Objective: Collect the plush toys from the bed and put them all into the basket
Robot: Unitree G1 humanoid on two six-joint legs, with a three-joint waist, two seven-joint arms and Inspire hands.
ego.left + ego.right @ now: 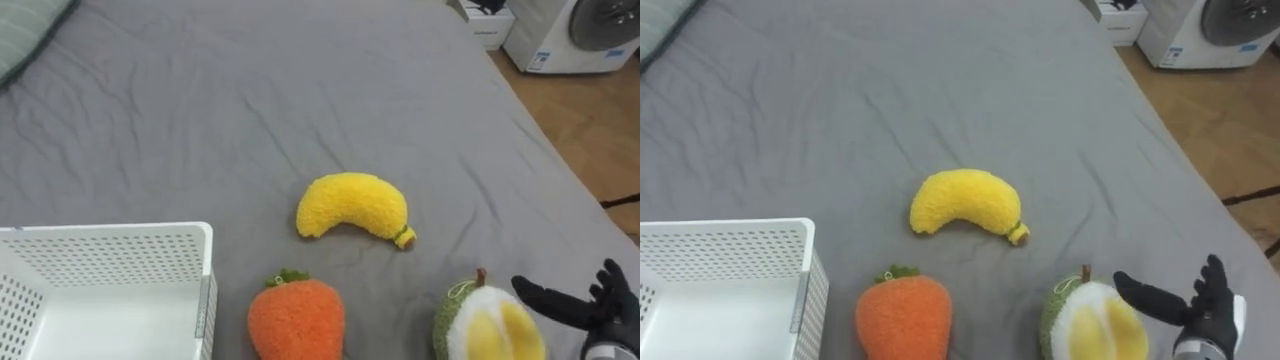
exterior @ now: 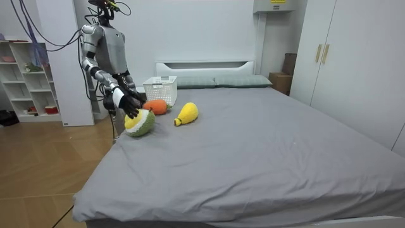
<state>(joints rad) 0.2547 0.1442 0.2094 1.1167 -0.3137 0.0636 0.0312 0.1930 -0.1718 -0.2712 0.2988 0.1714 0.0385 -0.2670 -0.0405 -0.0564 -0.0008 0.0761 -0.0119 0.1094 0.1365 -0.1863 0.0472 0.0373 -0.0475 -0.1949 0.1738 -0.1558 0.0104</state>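
Wide bed [image 2: 253, 145], grey sheet, creased; white headboard [image 2: 204, 66] against a white wall [image 2: 190, 31]. Grey-green pillows [image 2: 218, 81] at the head. Wood floor [image 2: 38, 171]. Open white shelf unit [image 2: 25, 79] on the room view's left, white wardrobe [image 2: 354, 57] on its right. Even indoor light.

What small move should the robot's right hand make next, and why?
Probably ease the right hand left onto the green fruit toy and curl its fingers round it. The fingers are open beside that toy, the nearest one, while the banana toy and carrot toy lie farther left, toward the basket.
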